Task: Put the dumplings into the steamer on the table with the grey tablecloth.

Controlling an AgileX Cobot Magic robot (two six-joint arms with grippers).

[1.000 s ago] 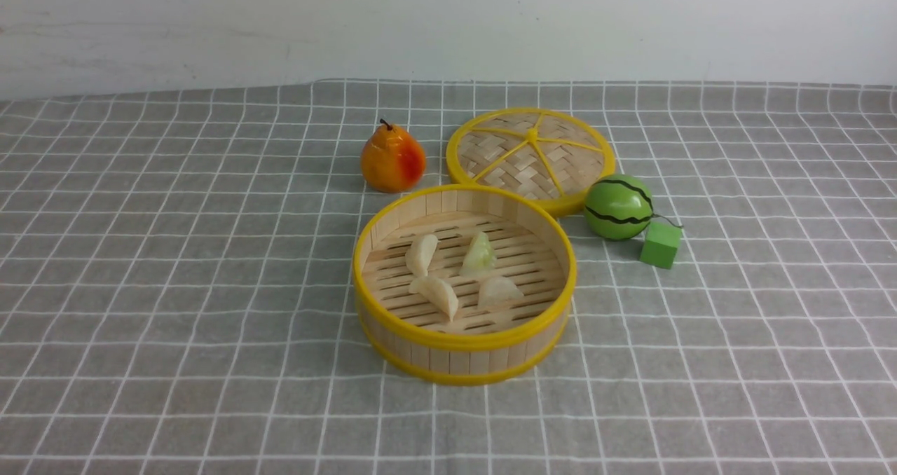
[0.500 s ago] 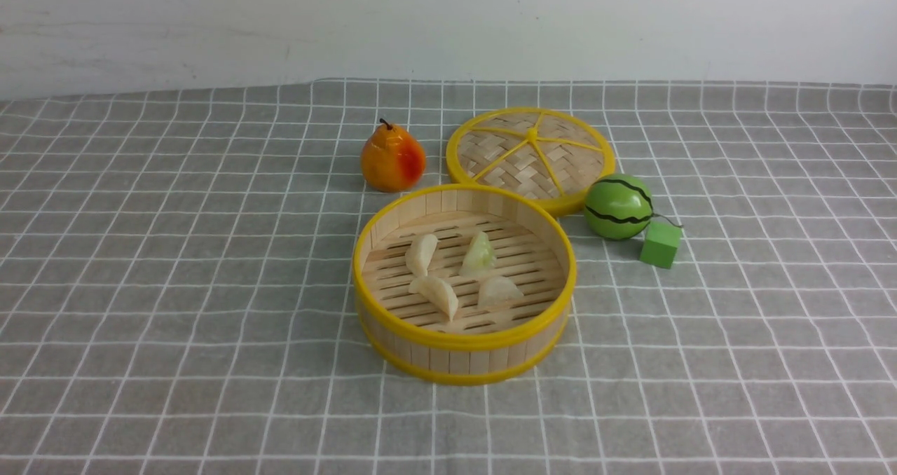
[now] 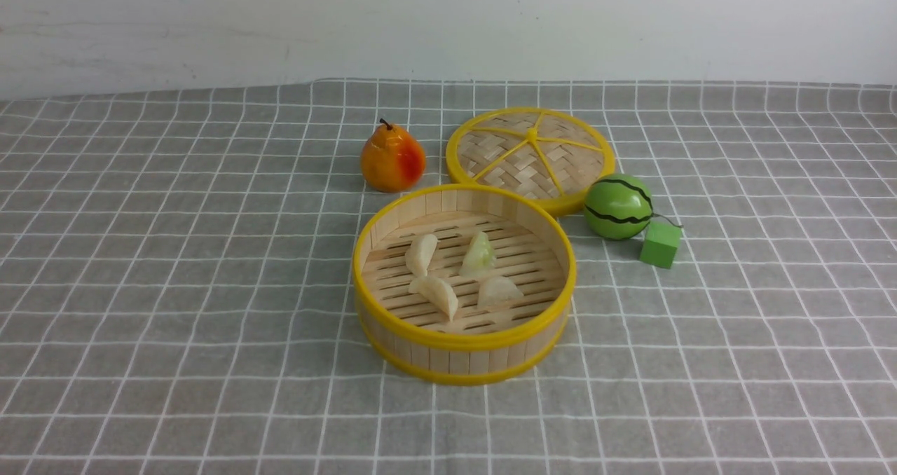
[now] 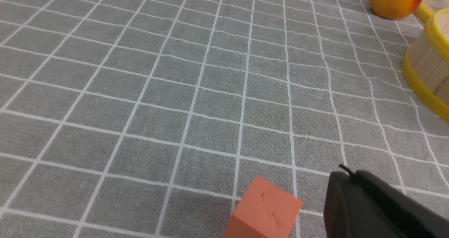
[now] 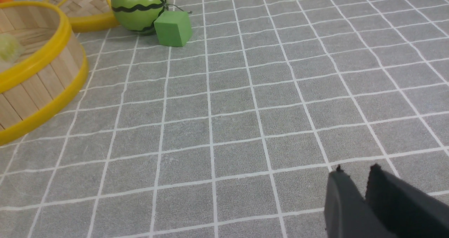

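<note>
All four dumplings (image 3: 459, 275) lie on the slatted floor of the steamer (image 3: 464, 342), which stands on the grey tablecloth (image 3: 175, 286) covering the surface. The left end effector (image 4: 345, 182) is closed and empty, next to an orange cube (image 4: 265, 210). The right end effector (image 5: 356, 180) has its jaws slightly parted, holding nothing, low above the cloth and well apart from the steamer.

four dumplings (image 3: 455, 273), one steamer (image 3: 464, 354), one pear (image 3: 392, 159)
</note>
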